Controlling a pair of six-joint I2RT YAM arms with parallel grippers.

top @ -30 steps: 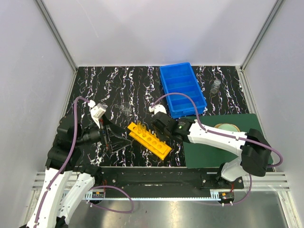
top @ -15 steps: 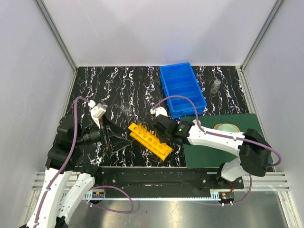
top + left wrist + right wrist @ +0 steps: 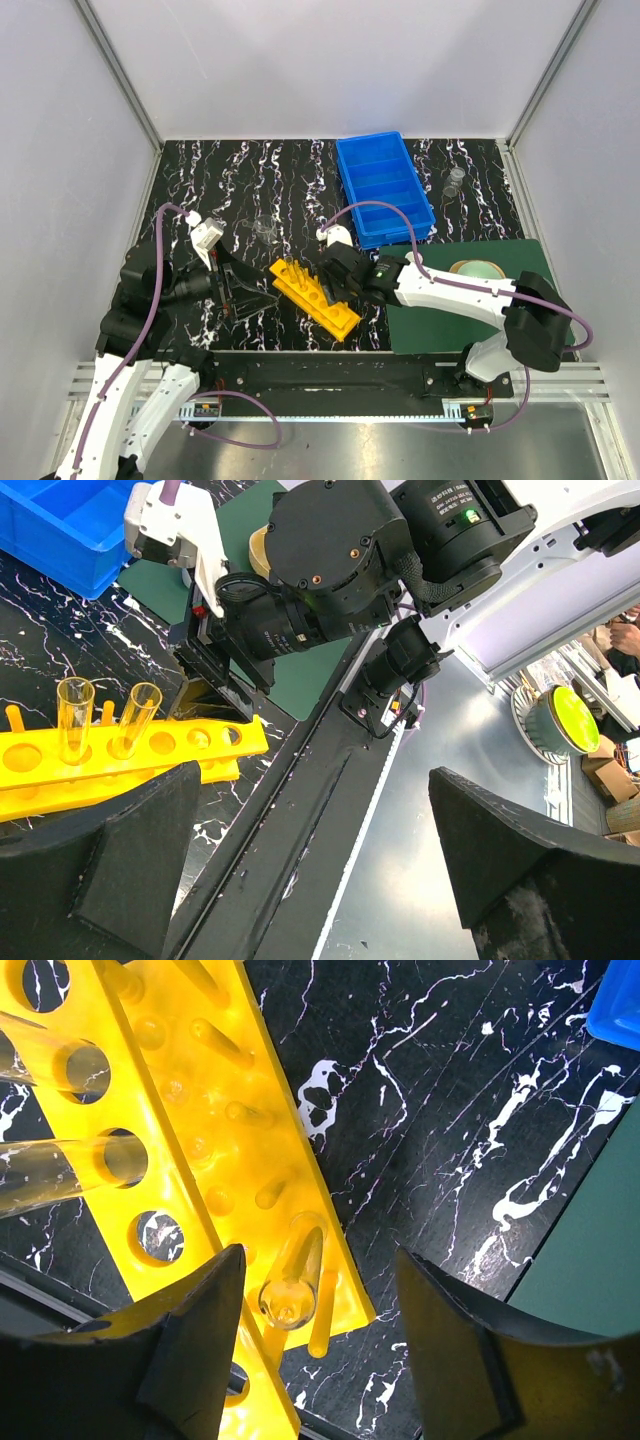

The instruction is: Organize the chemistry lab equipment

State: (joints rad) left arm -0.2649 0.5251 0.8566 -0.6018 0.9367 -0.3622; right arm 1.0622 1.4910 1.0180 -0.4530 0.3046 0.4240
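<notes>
Right gripper [image 3: 320, 1270] is letting go of a glass tube [image 3: 292, 1272]. The jaws are wide with a gap on both sides, touching nothing. The tube sits tilted on the peg row at the end of the yellow rack [image 3: 230, 1150]; we can't tell if it's fully seated. We back out straight along the tube's line, keeping the fingers off the glass and the rack still. Two tubes [image 3: 75, 715] already stand in the holes. A small beaker [image 3: 455, 181] waits beside the blue bin [image 3: 347, 185]. Left gripper [image 3: 315, 775] is spread wide and empty.

Versus a second ago: the right jaws were narrow on the tube, and the wrist has hardly moved. Left arm unchanged.
</notes>
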